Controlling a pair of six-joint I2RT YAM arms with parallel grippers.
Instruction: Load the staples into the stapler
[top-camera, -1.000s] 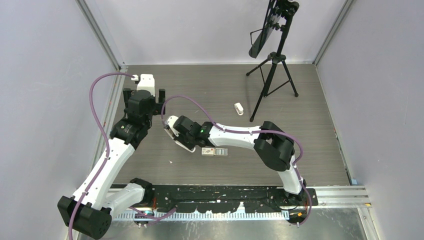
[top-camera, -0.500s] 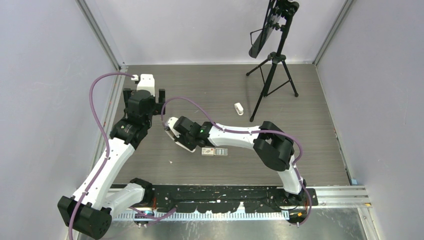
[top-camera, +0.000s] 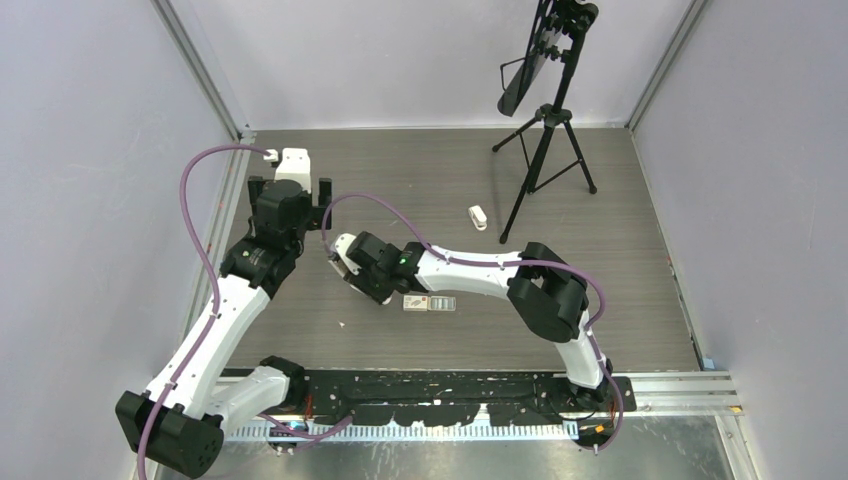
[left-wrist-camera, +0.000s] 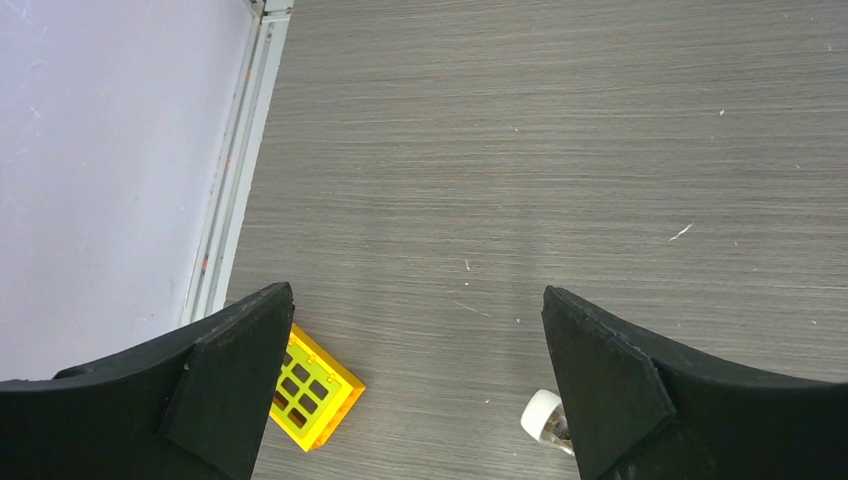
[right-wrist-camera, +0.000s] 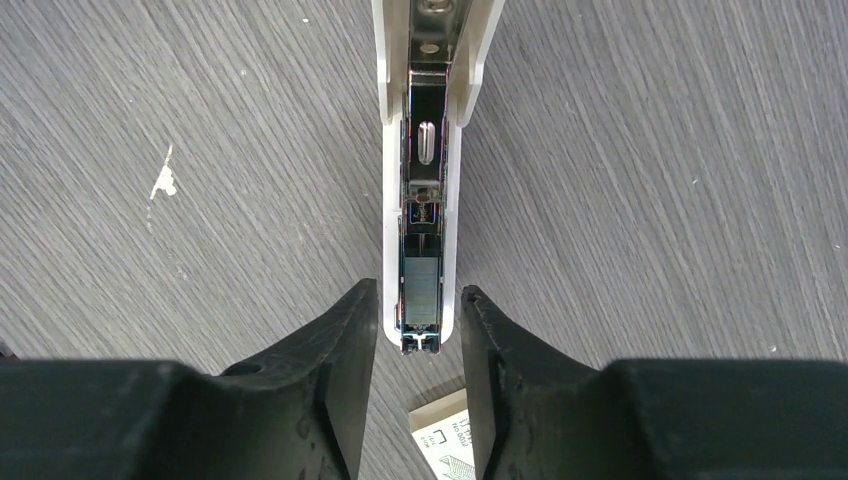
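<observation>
The stapler (right-wrist-camera: 421, 200) lies opened flat on the table, its silver channel facing up. A strip of staples (right-wrist-camera: 421, 285) sits in the near end of that channel. My right gripper (right-wrist-camera: 418, 290) straddles that end, open, with a narrow gap on each side. The staples' white box (right-wrist-camera: 445, 440) lies just in front of the stapler's tip. From above, the right gripper (top-camera: 378, 290) is over the stapler (top-camera: 355, 278), and the box (top-camera: 430, 303) lies beside it. My left gripper (left-wrist-camera: 416, 291) hangs wide open over bare table, holding nothing.
A yellow gridded block (left-wrist-camera: 310, 390) lies by the left gripper's left finger. A rounded white end (left-wrist-camera: 543, 414) shows by its right finger. A short white stapler (top-camera: 478, 217) lies mid-table near a black tripod (top-camera: 545, 150). Walls enclose the table.
The right gripper's jaws have parted a little around the stapler's end. Neither arm has visibly shifted.
</observation>
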